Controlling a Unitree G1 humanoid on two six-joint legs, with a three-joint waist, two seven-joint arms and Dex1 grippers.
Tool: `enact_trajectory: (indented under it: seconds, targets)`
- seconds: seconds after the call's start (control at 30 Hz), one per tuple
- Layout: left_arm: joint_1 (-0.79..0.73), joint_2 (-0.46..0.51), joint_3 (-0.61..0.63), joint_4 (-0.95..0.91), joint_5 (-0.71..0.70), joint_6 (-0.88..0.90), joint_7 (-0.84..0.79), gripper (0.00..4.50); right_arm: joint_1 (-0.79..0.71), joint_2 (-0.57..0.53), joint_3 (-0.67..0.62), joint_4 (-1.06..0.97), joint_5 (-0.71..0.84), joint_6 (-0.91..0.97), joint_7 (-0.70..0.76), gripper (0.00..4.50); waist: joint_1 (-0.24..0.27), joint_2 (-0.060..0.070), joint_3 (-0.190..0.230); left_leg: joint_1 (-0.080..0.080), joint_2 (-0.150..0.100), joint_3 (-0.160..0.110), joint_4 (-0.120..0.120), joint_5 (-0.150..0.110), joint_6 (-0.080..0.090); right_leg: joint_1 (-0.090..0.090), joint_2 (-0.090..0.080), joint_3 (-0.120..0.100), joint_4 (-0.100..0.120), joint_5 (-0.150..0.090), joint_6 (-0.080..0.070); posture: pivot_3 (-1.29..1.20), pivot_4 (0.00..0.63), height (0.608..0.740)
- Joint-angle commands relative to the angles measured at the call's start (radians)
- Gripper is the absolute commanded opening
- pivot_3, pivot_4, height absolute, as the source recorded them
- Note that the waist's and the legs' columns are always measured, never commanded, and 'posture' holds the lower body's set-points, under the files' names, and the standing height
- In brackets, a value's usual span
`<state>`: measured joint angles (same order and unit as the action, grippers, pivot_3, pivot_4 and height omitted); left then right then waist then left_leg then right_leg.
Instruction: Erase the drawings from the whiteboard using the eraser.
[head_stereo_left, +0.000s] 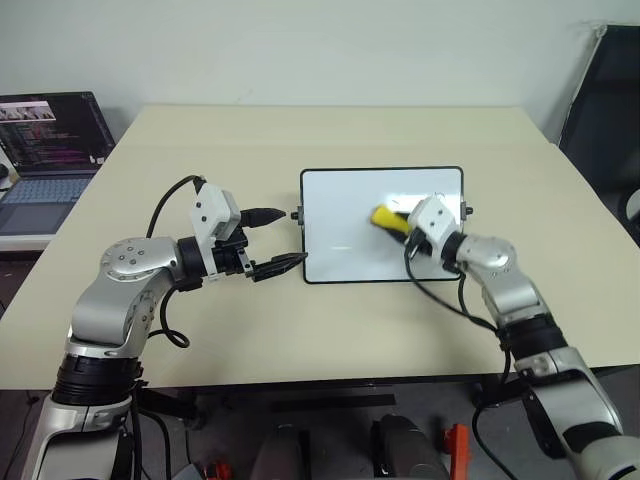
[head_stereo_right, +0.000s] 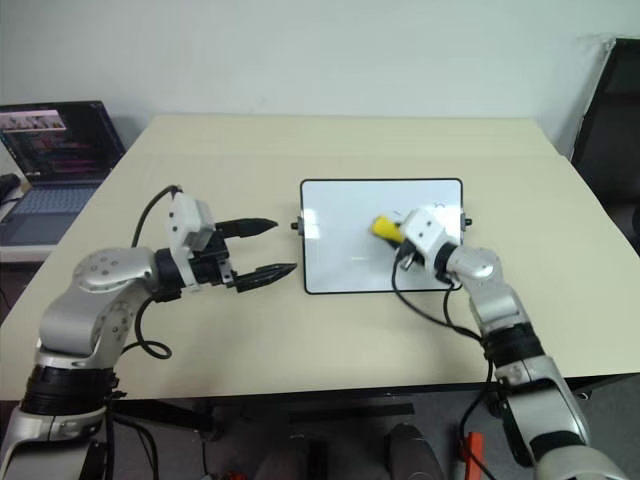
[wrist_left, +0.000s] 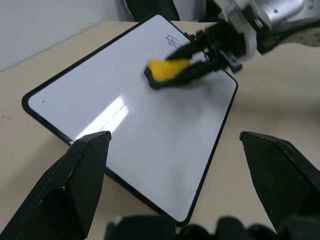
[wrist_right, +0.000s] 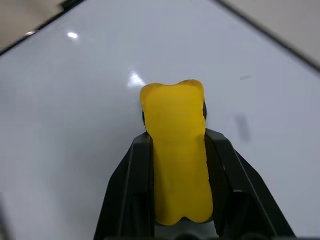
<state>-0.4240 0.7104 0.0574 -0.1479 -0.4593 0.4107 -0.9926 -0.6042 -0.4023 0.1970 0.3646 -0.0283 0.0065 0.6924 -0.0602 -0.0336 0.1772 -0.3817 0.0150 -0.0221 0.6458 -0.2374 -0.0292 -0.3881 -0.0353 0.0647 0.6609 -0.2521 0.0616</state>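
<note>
The whiteboard (head_stereo_left: 350, 200) lies flat in the middle of the table, long side across. My right gripper (head_stereo_left: 395, 223) is shut on the yellow eraser (head_stereo_left: 384, 217), which is over the board's right half; the right wrist view shows the eraser (wrist_right: 175, 150) squeezed between both fingers above the white surface. A small dark scribble, one of the drawings (wrist_left: 172, 39), sits near the board's far right corner. My left gripper (head_stereo_left: 294, 237) stands open at the board's left short edge, fingertips close to the frame and its knob (head_stereo_left: 296, 214), holding nothing.
An open laptop (head_stereo_left: 45, 150) stands at the far left on a lower surface beside the beige table (head_stereo_left: 330, 135). A black chair (head_stereo_left: 605, 100) is at the far right. Bare tabletop lies behind and in front of the board.
</note>
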Motion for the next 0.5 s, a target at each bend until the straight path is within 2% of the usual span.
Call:
enact_trajectory:
  seconds: [0.03, 0.33, 0.5]
  targets:
    - [-0.001, 0.003, 0.015, -0.036, -0.008, -0.003, 0.004, 4.5, 0.012, -0.001, -0.018, 0.043, -0.023, 0.024, -0.045, 0.99, -0.001, 0.0, 0.0, 0.004, 0.0, 0.0, 0.0, 0.0, 0.0, 0.004, 0.0, 0.0, 0.0, -0.003, 0.001, 0.0, 0.15, 0.74]
    - [-0.024, -0.006, 0.0, -0.017, 0.001, -0.011, 0.001, 4.5, -0.147, 0.004, -0.118, 0.203, -0.069, 0.002, -0.346, 0.99, 0.002, 0.0, 0.0, 0.004, -0.001, 0.0, 0.0, 0.007, 0.002, 0.003, 0.0, 0.001, 0.0, 0.0, -0.002, 0.0, 0.15, 0.74]
    - [-0.023, -0.008, 0.0, -0.016, 0.002, -0.013, 0.0, 4.5, -0.119, 0.012, -0.101, 0.18, -0.069, 0.019, -0.319, 0.99, 0.003, 0.0, 0.0, 0.0, 0.0, 0.0, -0.001, 0.007, 0.002, 0.001, 0.0, 0.001, -0.001, 0.002, -0.001, 0.0, 0.15, 0.74]
